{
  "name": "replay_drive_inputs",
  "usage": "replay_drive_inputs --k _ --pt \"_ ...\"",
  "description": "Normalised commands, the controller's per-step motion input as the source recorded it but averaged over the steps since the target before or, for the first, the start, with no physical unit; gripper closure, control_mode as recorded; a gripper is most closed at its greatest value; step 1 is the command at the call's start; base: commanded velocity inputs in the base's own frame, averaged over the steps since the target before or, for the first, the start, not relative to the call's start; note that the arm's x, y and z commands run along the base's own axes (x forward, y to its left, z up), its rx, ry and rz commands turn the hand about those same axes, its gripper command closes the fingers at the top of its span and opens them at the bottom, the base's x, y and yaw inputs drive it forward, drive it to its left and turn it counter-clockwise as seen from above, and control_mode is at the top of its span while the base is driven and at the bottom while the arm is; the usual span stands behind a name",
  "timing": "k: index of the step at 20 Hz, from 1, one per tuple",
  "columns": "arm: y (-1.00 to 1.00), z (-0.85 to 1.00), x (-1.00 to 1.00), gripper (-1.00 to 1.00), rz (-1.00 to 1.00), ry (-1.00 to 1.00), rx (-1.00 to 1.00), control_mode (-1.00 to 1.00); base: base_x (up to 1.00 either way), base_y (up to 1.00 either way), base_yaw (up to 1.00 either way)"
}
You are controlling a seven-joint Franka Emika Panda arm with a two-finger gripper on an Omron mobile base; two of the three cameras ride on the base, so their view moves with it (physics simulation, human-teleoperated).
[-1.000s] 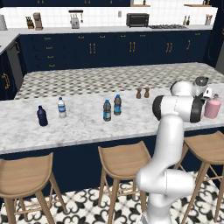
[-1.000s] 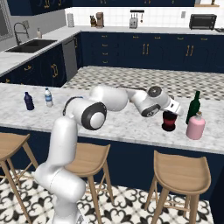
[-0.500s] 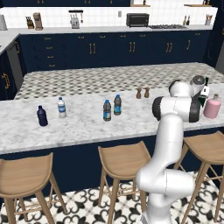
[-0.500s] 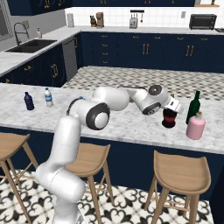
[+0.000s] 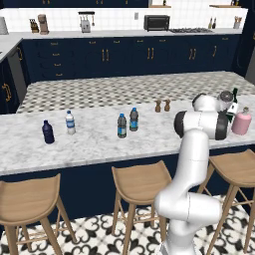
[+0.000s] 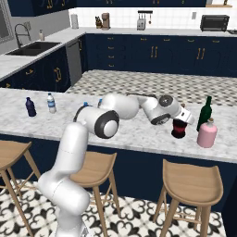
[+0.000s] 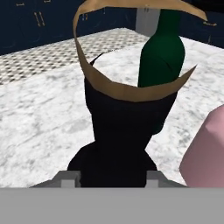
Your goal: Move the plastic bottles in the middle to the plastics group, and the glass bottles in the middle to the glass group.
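The dark glass bottle (image 6: 178,129) with its red band is upright at the counter's right end, and my gripper's fingers are wide apart at its broad dark body. In the hand view this bottle (image 7: 122,131) is a black shape between the fingers. Just beyond it are the tall green bottle (image 6: 204,113) (image 7: 162,57) and the pink bottle (image 6: 207,134) (image 7: 205,148) of the glass group. My gripper (image 5: 229,107) hangs left of the pink bottle (image 5: 241,122). Two grey plastic bottles (image 5: 122,125) (image 5: 134,119) stand mid-counter. The navy bottle (image 5: 48,132) and water bottle (image 5: 70,122) stand far left.
Two small wooden shakers (image 5: 163,105) stand behind the middle of the marble counter (image 5: 99,144). Wooden stools (image 5: 144,182) line the counter's near side. The pink bottle is a hand's width from the dark bottle.
The gripper and the dark bottle have stayed in nearly the same place. The other bottles have not moved.
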Motion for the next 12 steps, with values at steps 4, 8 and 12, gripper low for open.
replay_drive_inputs --k 4,8,12 --pt "0.0 -0.09 0.02 1.0 0.0 0.0 0.0 -1.0 0.0 0.0 0.0" --pt "0.0 0.02 0.04 1.0 0.0 0.0 0.0 -1.0 0.0 0.0 0.0" --pt "0.0 0.02 0.07 1.0 -0.04 0.0 -0.01 -1.0 0.0 0.0 0.0"
